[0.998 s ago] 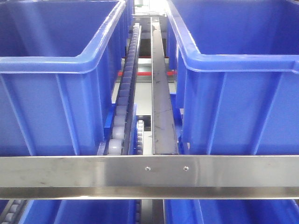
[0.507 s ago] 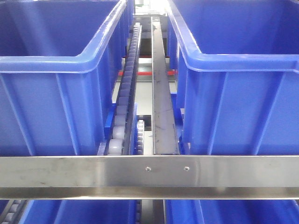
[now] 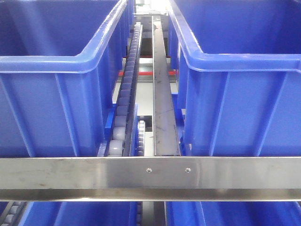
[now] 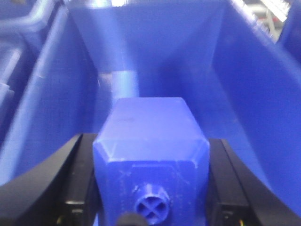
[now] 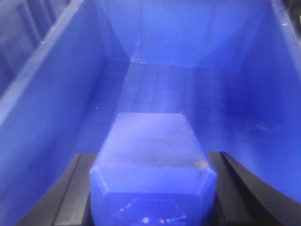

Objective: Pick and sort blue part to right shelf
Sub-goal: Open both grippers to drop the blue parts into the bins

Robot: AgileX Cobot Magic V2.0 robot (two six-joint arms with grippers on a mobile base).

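Not much of the robot showed, just the fingers. The left gripper had matte black fingers, wedge-shaped with angled outer edges. The right gripper looked the same: black, slanted fingers, plain surfaces, pretty blurry.

We find no readable text, label, brand or number in any view. On the right shelf the front bar shows only two screws, and the blue bins are plain. On the left wrist view, the blue part carries a moulded cross on its knob, which may be just a shape, as the picture is blurred. The right wrist view shows nothing legible.
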